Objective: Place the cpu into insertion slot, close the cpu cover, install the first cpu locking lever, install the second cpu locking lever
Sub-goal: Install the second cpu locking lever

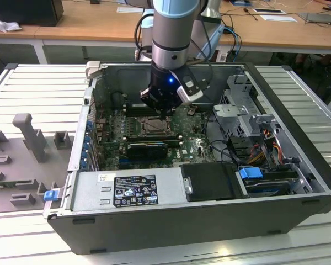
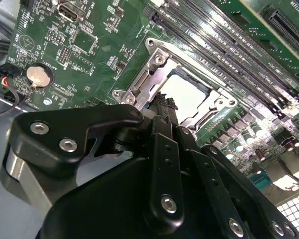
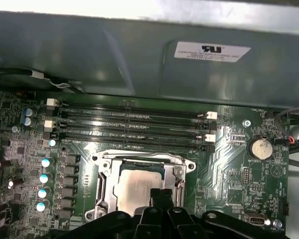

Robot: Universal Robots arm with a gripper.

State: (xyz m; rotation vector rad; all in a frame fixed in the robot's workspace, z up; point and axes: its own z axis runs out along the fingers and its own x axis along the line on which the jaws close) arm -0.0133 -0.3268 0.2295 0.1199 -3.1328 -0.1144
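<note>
One cpu [image 3: 137, 189] lies flat in the slot [image 3: 103, 172], framed by the cover [image 3: 182, 174]; we see our gripper [image 3: 161, 195] with fingertips pressed together, just above the chip. Four long memory slots [image 3: 132, 124] run just beside the socket. The case wall [image 3: 139, 55] rises close beyond them.

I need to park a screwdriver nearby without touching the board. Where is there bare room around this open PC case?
The ribbed grey table is bare on the exterior view's left, behind the grey fixture blocks. Its strip on the exterior view's right is bare too. Inside is crowded: the gripper hangs over the cpu, with cables beside the drive bays.
</note>
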